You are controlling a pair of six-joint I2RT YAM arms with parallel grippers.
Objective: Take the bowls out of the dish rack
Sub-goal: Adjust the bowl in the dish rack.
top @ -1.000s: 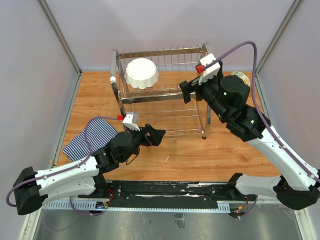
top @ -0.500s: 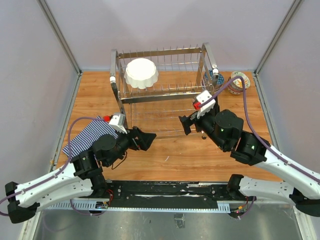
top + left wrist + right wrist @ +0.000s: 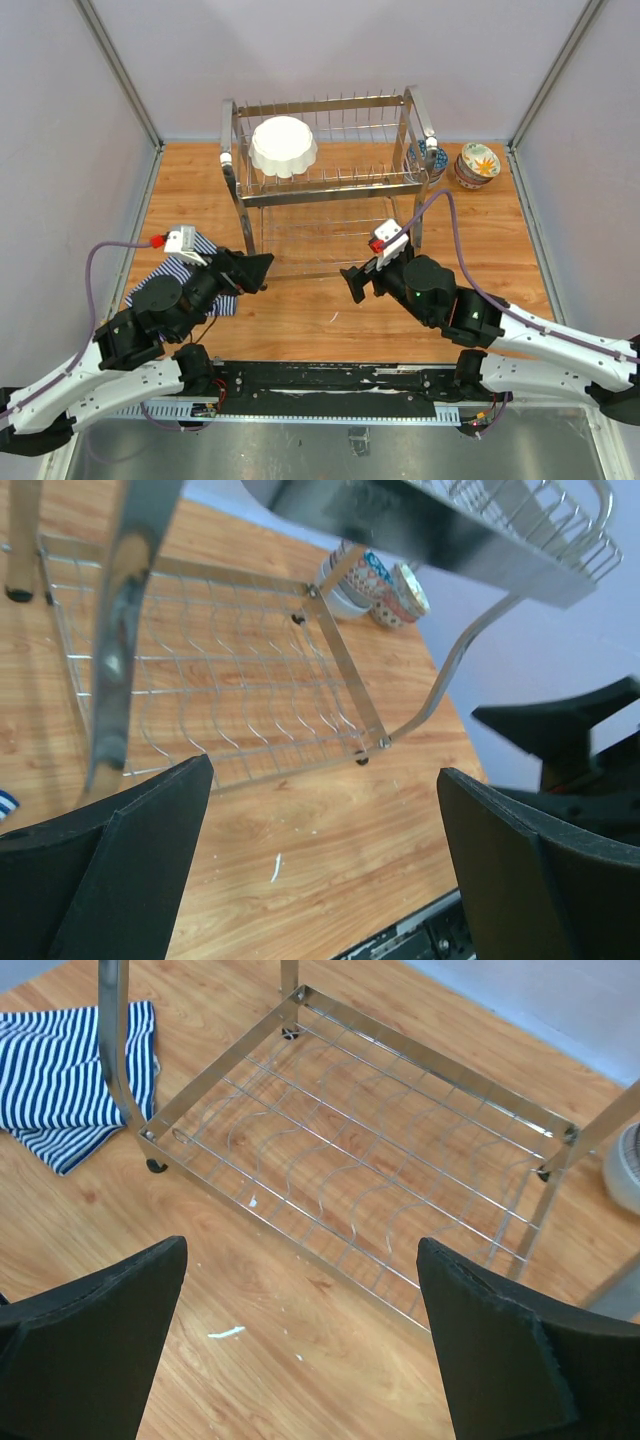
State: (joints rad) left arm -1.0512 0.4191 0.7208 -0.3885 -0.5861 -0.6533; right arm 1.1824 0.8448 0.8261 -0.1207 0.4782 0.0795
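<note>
The chrome dish rack (image 3: 330,187) stands at the back middle. A large white scalloped bowl (image 3: 284,146) leans in its upper tier. Its lower tier (image 3: 430,1060) is bare in the right wrist view and in the left wrist view (image 3: 345,665). A blue patterned bowl (image 3: 425,160) and a floral bowl (image 3: 477,163) sit on the table right of the rack; both show in the left wrist view (image 3: 352,585). My left gripper (image 3: 258,268) is open and empty by the rack's front left leg. My right gripper (image 3: 352,283) is open and empty in front of the rack.
A blue-white striped cloth (image 3: 185,275) lies on the wooden table left of the rack, partly under my left arm, and shows in the right wrist view (image 3: 60,1070). Grey walls close in the sides and back. A pale bowl side (image 3: 625,1165) shows at the right edge.
The right arm has drawn back toward the near edge. The right gripper left the rack's right end and came down in front of it, uncovering the floral bowl. The left gripper moved left.
</note>
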